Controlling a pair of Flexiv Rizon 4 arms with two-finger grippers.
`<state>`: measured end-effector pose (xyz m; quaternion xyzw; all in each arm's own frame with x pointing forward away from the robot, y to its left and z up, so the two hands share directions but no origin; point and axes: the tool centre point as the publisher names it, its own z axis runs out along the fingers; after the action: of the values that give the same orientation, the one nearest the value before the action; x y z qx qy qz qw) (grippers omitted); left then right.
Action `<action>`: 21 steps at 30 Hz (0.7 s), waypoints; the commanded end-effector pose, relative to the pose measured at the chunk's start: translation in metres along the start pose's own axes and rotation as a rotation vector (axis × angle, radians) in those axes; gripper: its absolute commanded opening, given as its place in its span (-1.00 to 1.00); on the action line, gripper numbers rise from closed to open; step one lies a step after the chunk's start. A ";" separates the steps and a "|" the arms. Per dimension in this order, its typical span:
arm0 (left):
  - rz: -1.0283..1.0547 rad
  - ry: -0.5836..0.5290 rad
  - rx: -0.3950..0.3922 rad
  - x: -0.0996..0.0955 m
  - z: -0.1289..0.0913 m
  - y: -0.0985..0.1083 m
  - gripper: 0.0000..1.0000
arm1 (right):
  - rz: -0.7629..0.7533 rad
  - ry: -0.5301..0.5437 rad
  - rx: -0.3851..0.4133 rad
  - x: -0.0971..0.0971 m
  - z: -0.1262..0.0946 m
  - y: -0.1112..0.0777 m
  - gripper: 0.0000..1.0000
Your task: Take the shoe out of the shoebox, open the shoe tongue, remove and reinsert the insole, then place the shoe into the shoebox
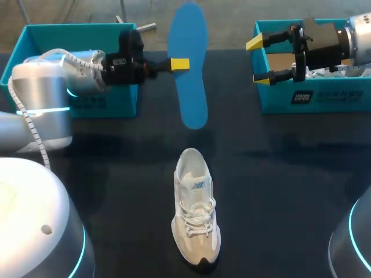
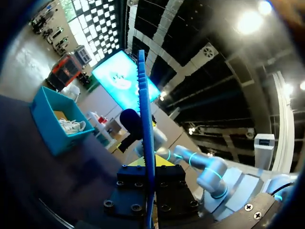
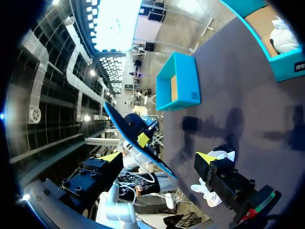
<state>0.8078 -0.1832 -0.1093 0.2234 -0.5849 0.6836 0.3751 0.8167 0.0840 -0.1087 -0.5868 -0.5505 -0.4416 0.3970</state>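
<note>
Step in hand, as judged: insole is out, reinsertion is next.

- Left end effector (image 1: 179,64), upper middle of the head view, is clamped on the blue insole (image 1: 191,63), which it holds in the air above the dark surface (image 1: 116,174).
- Right end effector (image 1: 259,60), upper right, has its fingers spread wide and holds nothing. It is over the right shoebox (image 1: 313,98).
- White shoe (image 1: 196,211) stands alone, lower middle, well apart from both boxes. Left shoebox (image 1: 81,27) is upper left.

To do it well: turn the insole so it lines up lengthwise with the shoe and feed the wide end into the opening first. The free arm should probably steady the shoe or hold the tongue back, as an unbraced shoe may slide or tip.

View differences:
- Head view gives the insole's full outline and the shoe's position.
- Left wrist view shows the insole edge-on (image 2: 145,119) between its own fingers, which confirms the pinch. The shoe is not visible there.
- Right wrist view shows the shoe (image 3: 214,191) partly hidden behind one finger, and something white inside the nearby box (image 3: 283,38).
</note>
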 end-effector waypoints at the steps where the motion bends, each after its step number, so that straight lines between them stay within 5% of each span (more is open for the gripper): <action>1: -0.664 -0.007 0.158 0.008 0.001 0.004 -1.00 | 0.002 -0.005 0.000 0.000 0.001 0.000 1.00; 21: -0.867 -0.041 0.222 -0.015 0.004 0.008 -1.00 | 0.002 -0.005 0.000 0.000 0.001 0.000 1.00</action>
<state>0.8135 -0.1887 -0.1252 0.4520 -0.4113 0.5552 0.5642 0.8167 0.0840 -0.1086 -0.5869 -0.5506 -0.4413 0.3970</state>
